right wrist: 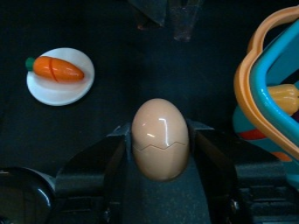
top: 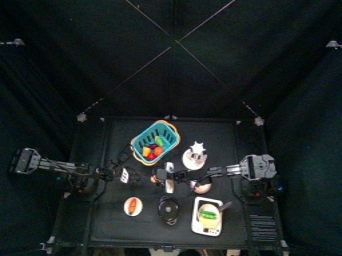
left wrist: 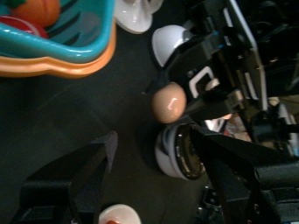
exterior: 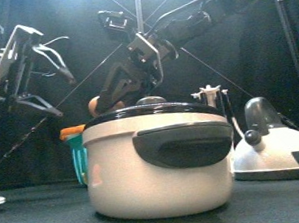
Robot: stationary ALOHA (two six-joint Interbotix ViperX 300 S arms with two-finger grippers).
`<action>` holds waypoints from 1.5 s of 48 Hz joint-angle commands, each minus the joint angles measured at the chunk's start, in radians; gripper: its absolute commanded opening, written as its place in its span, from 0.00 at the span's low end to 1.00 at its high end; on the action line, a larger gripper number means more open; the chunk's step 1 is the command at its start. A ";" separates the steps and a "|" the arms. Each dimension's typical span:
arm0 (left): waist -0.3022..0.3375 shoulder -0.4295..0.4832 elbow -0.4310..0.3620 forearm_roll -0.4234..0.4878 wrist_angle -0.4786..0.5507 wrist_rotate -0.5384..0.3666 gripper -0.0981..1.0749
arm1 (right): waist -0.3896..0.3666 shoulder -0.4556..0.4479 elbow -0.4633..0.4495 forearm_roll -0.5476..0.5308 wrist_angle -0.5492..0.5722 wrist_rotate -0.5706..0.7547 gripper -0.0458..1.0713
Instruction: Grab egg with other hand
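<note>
From above, the worktop (top: 100,225) is small and crowded. The egg (top: 202,186) sits near the middle, with the right end effector (top: 195,185) around it, coming in from three o'clock. The left end effector (top: 132,175) waits close by at nine o'clock of the egg. The basket (top: 155,139) is at twelve o'clock.

From the front, a big white pot (exterior: 160,158) hides most things. A kettle (exterior: 275,140) stands at three o'clock of it. The arms hang behind — the egg is hard to see here.

In the left wrist view, the egg (left wrist: 170,102) is pinched by the right end effector's black tips and held off the worktop. The left end effector (left wrist: 158,175) is spread wide, and the egg is not yet between its jaws.

In the right wrist view, the egg (right wrist: 159,138) stands between the two jaws, gripped on both sides. A plate with a carrot (right wrist: 59,68) lies at ten o'clock.

To do this well, I think the left one should slide in slowly, close gently on the free part of the egg — and only then should the right one let go.
</note>
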 commanded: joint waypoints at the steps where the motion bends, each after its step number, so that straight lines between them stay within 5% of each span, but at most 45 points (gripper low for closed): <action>1: 0.009 0.009 -0.023 -0.005 0.000 0.002 0.93 | -0.009 -0.041 -0.026 -0.009 -0.029 0.002 0.54; 53: 0.080 0.183 -0.098 -0.069 -0.029 0.000 0.91 | -0.054 0.025 -0.112 -0.074 -0.077 -0.005 0.54; 59: 0.080 0.183 -0.097 -0.067 -0.044 0.002 0.82 | -0.057 0.031 -0.117 -0.074 -0.077 -0.006 0.54; 72: 0.080 0.166 -0.080 -0.067 -0.049 0.003 0.49 | -0.057 0.040 -0.120 -0.074 -0.077 -0.008 0.55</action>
